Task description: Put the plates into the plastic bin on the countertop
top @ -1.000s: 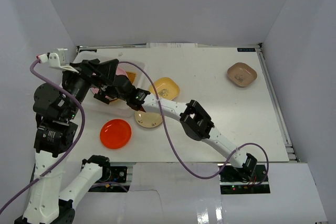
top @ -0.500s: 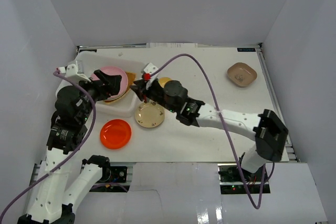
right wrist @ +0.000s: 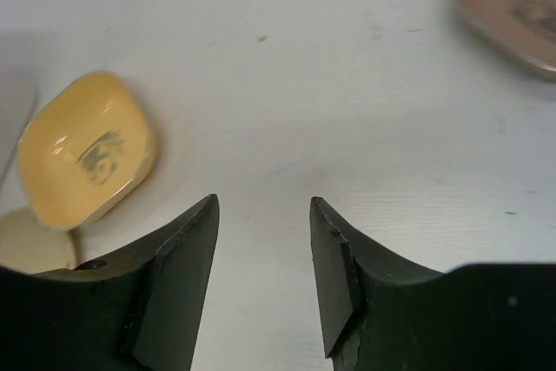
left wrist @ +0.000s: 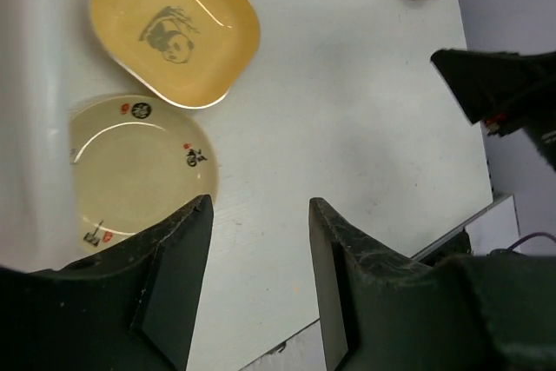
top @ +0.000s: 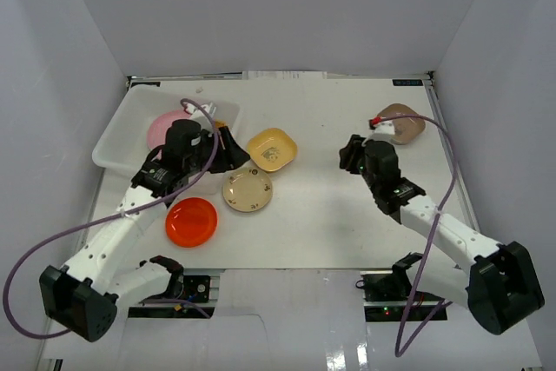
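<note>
The plastic bin [top: 122,132] sits at the back left of the countertop [top: 330,215], and a pink plate [top: 163,129] lies inside it. Out on the white surface are a square yellow plate [top: 271,149] [left wrist: 174,28] [right wrist: 87,149], a round cream plate [top: 247,189] [left wrist: 139,171], a red-orange plate [top: 191,221] and a square brown plate [top: 404,125] [right wrist: 512,10]. My left gripper [top: 239,155] [left wrist: 261,206] is open and empty, at the bin's right end, beside the yellow and cream plates. My right gripper [top: 346,155] [right wrist: 263,206] hovers open and empty over bare surface between the yellow and brown plates.
Pale grey walls close in the surface at the back and on both sides. A purple cable [top: 130,215] trails along each arm. The right gripper's fingers [left wrist: 504,84] show at the right edge of the left wrist view.
The right arm has drawn back from the bin to the right half of the surface. The left arm has come down beside the bin's right end, and its jaws have narrowed.
</note>
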Controlling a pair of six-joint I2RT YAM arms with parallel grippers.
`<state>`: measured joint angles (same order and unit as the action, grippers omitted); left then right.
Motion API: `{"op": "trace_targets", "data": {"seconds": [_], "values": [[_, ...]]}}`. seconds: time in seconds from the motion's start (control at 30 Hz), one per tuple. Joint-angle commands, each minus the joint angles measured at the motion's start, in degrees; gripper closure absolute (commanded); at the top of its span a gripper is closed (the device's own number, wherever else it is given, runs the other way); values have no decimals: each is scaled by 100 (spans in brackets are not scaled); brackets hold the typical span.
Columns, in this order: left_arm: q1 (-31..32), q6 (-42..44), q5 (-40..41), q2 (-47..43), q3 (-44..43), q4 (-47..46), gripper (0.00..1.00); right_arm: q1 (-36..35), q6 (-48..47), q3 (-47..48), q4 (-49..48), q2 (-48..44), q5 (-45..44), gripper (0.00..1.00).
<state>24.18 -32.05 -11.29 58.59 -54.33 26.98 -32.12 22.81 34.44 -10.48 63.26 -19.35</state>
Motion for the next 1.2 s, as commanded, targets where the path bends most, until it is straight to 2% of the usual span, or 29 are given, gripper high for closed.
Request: {"op": "trace_targets", "data": {"seconds": [0.0, 0.07, 0.1, 0.17, 0.2, 0.3, 0.47, 0.57, 0.7, 0.83, 0.97, 1.03, 1.17], "values": [[700, 225, 504, 713, -525, -255, 41, 1176, 128, -208, 318, -542, 334, 47], [1086, 566, 706, 1460, -841, -246, 41, 1724, 136, -402, 406, -692, 476, 39], [1201, 690, 855, 1689, -939, -272, 40, 2275, 136, -455, 433, -788, 616, 38], [1456, 998, 996, 2363, -1149, -299, 38, 2814, 180, -499, 433, -807, 810, 32], [1501, 1278, 1041, 2585, -1385, -281, 36, 3260, 206, -491, 424, -703, 854, 31], [1563, 1622, 1041, 3359, -1781, -273, 31, 3947, 294, -236, 424, -212, 1143, 29], [1563, 1957, 1032, 4309, -2459, -151, 25, 4319, 733, 106, 213, 378, 1118, 28], [1563, 2150, 998, 4871, -2837, 43, 25, 4450, 865, 493, 204, 818, 969, 21], [1563, 2230, 1041, 5285, -2987, 70, 26, 4670, 1041, 1019, 125, 1547, 1091, 21], [1563, 2361, 1506, 5671, -3171, 114, 27, 4732, 1182, 1495, 55, 2224, 1337, 21], [1563, 2449, 1709, 5935, -3294, 167, 31, 4732, 1279, 1777, 46, 2926, 1496, 23], [1563, 2467, 1770, 6015, -3339, 167, 37, 4732, 1322, 1803, 2, 3103, 1540, 25], [1563, 2563, 1867, 6059, -3470, 167, 59, 4732, 1402, 1847, -322, 3533, 1794, 33]]}}
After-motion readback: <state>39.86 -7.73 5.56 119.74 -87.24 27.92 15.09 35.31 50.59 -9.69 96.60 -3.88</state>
